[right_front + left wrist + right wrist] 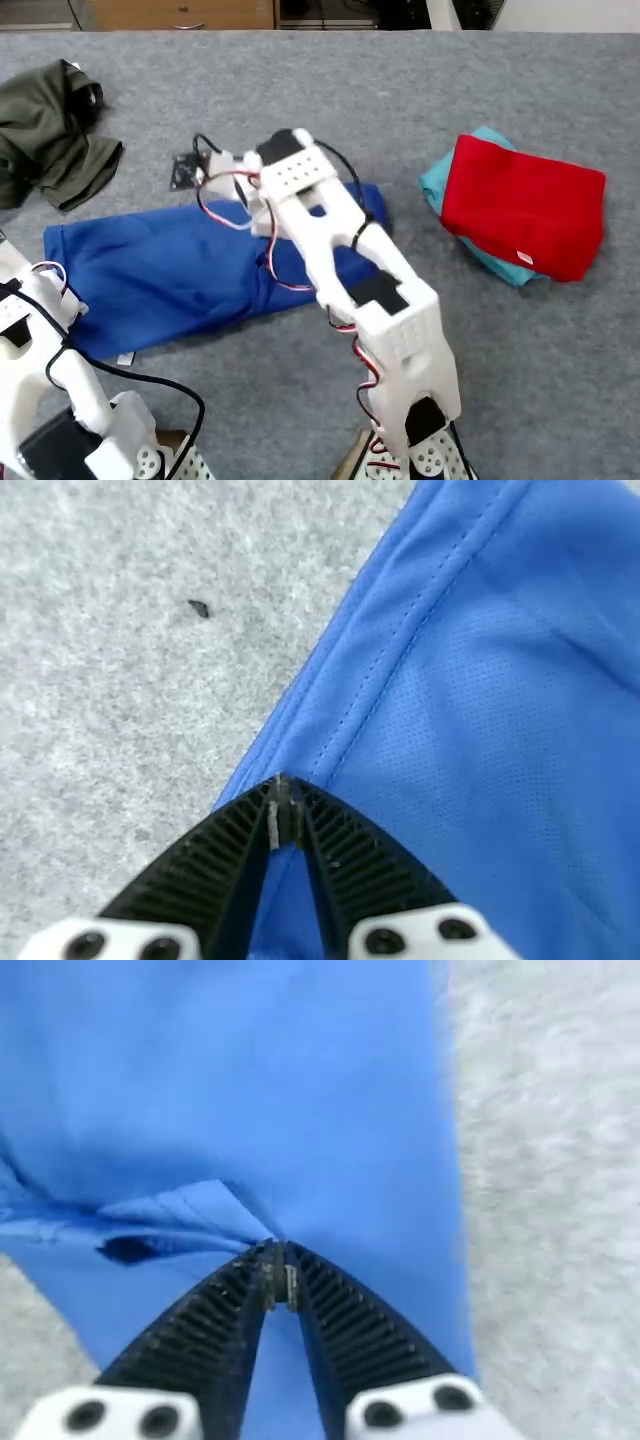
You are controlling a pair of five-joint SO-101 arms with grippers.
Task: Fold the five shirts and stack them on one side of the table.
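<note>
The left end effector [283, 815] and right end effector [278, 1282] are each pinching the blue fabric shirt [150, 270] at their very tips, probably risking slippage under uneven pulling.

blue shirt [480, 730]: matt fine-mesh cloth | table [300, 80]: rough grey felt-like cover | left gripper [283, 800], right gripper [277, 1265]: black ribbed plastic jaws | red shirt [525, 205], 3 o'clock: smooth matt cloth

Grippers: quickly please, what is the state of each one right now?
Left gripper: closed, pinching the edge of the blue shirt.
Right gripper: closed, pinching a fold of the blue shirt.
</note>
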